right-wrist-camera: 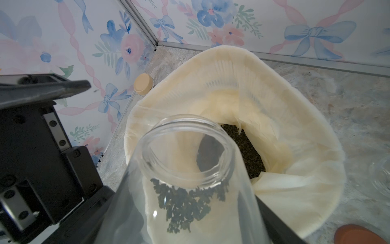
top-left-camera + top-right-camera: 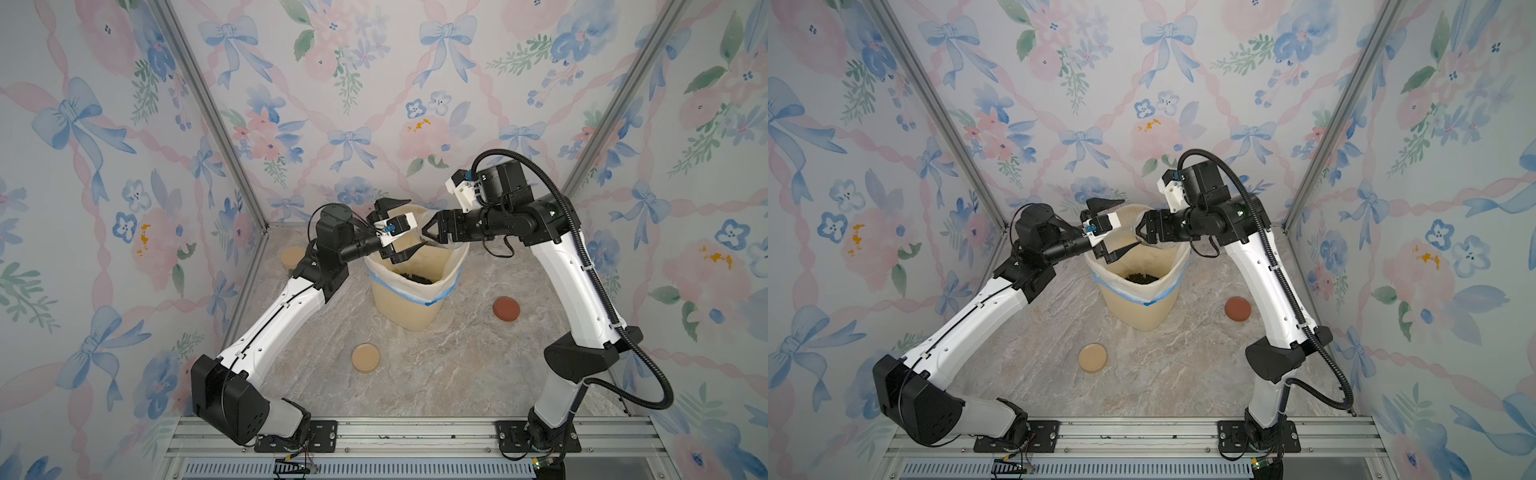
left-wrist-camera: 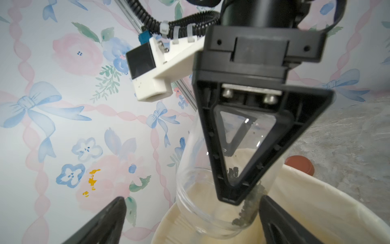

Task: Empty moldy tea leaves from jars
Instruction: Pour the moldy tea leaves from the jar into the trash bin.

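Right wrist view: the right gripper is pinching a clear jar, which is tilting mouth-down over the lined bin at the table's far centre. Inside the jar, moldy tea leaves are lying just behind its mouth; a dark heap is sitting at the bin's bottom. At the bin's left rim the left gripper is standing spread wide, gripping nothing. A tan lid is lying near left, a reddish-brown lid right of the bin.
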Controlling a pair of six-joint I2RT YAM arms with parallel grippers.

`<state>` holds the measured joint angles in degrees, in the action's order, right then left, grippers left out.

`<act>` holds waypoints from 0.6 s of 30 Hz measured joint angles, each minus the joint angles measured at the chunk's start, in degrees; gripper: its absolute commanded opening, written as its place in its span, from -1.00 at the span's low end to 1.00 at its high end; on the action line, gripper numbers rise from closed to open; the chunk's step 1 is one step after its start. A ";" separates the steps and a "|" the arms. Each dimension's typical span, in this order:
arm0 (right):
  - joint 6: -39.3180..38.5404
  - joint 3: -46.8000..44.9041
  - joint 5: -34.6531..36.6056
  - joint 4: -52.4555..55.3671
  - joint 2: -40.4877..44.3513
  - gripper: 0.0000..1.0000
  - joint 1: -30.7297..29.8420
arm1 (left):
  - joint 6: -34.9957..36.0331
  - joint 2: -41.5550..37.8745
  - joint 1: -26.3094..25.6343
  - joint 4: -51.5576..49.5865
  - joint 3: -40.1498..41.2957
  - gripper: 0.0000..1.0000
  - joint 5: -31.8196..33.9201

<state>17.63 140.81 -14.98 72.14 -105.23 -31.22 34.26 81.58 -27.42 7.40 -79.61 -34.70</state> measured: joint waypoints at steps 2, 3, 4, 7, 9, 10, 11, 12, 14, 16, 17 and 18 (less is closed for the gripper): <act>0.00 0.39 0.04 0.70 -0.17 0.23 0.00 | 0.55 1.07 -0.24 -0.96 -1.49 0.96 -1.27; 0.00 0.39 0.04 0.96 -0.22 0.23 0.02 | 0.68 1.53 -0.42 -1.40 -2.12 0.96 -1.66; 0.02 0.39 0.22 1.20 -0.24 0.23 0.07 | 0.81 2.16 -0.81 -1.86 -2.82 0.96 -2.12; 0.00 0.39 0.92 1.46 -0.44 0.24 0.11 | 1.90 4.09 -2.05 -5.38 -5.49 0.96 -3.04; 0.00 0.39 1.68 1.73 -0.55 0.23 0.13 | 2.75 5.35 -2.64 -7.45 -7.30 0.96 -3.17; 0.00 0.39 1.92 1.84 -0.57 0.23 0.11 | 3.17 5.84 -2.95 -8.37 -7.89 0.96 -3.17; 0.02 0.39 1.97 1.86 -0.66 0.23 0.11 | 3.32 6.10 -3.13 -8.92 -8.20 0.96 -3.13; 0.04 0.39 1.88 1.84 -0.68 0.23 0.07 | 3.58 6.40 -3.41 -9.53 -8.46 0.96 -3.08; 0.26 0.39 1.68 1.81 -0.79 0.23 -0.11 | 3.82 7.04 -4.04 -10.75 -9.07 0.96 -2.69; 0.48 0.39 1.64 1.79 -0.81 0.23 -0.39 | 3.96 7.63 -4.68 -11.41 -9.51 0.96 -2.27; 0.66 0.37 1.60 1.77 -0.81 0.23 -0.63 | 4.11 8.00 -5.11 -11.67 -9.81 0.96 -1.90; 0.76 0.37 1.53 1.75 -0.81 0.23 -0.81 | 4.13 8.35 -5.49 -11.78 -10.05 0.96 -1.38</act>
<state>18.39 141.18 -13.45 73.89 -106.04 -32.03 38.39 89.93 -32.91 -4.38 -89.67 -36.07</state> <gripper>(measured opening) 0.878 0.980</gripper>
